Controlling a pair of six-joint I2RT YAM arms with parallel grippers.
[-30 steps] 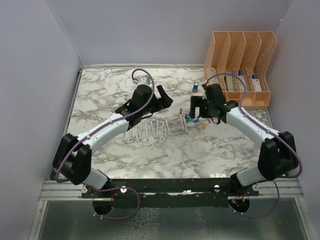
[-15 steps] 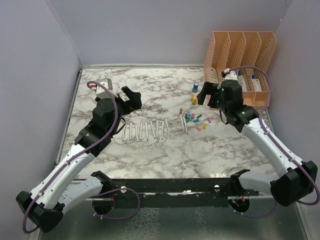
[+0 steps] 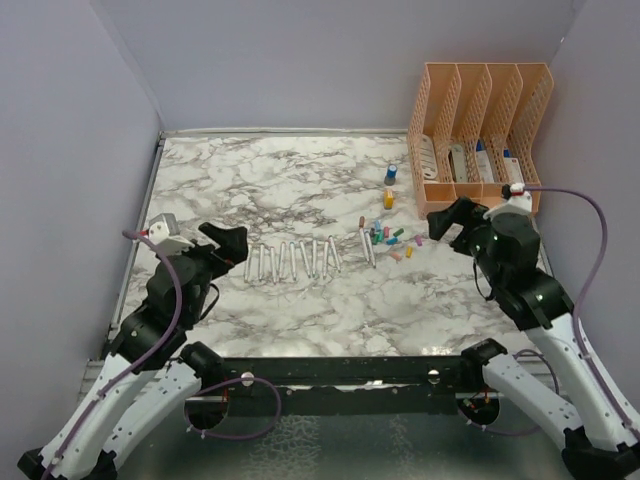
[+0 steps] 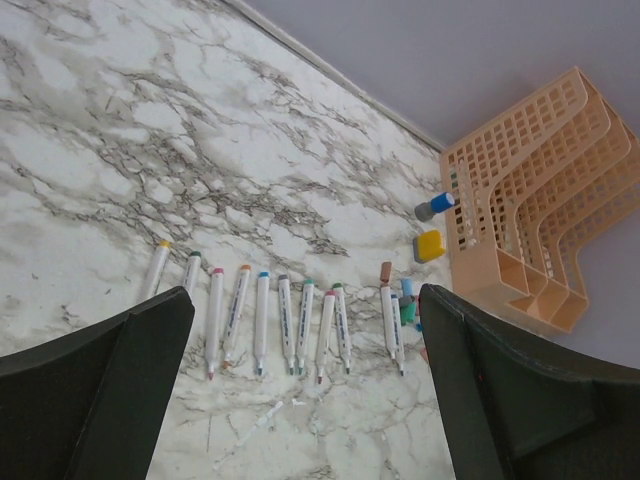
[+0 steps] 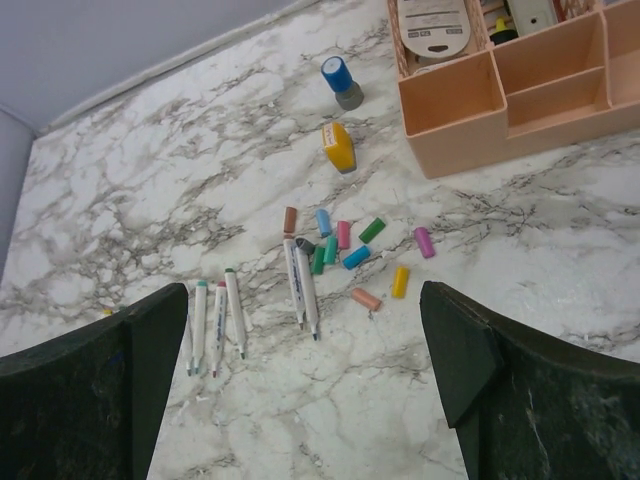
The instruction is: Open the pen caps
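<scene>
Several loose coloured pen caps lie scattered right of centre on the marble table; the right wrist view shows them as a cluster with a purple cap and a yellow cap at its edge. A row of white pens with bare tips lies left of them, also seen from the left wrist. Two more pens lie beside the caps. My left gripper is open and empty, left of the row. My right gripper is open and empty, right of the caps.
An orange file organiser stands at the back right, with items in its slots. A stubby blue upright item and a stubby yellow one stand just left of it. Grey walls close in the table on three sides.
Both arms have risen and moved apart, the left one to the left, the right one to the right. Both grippers are empty.
</scene>
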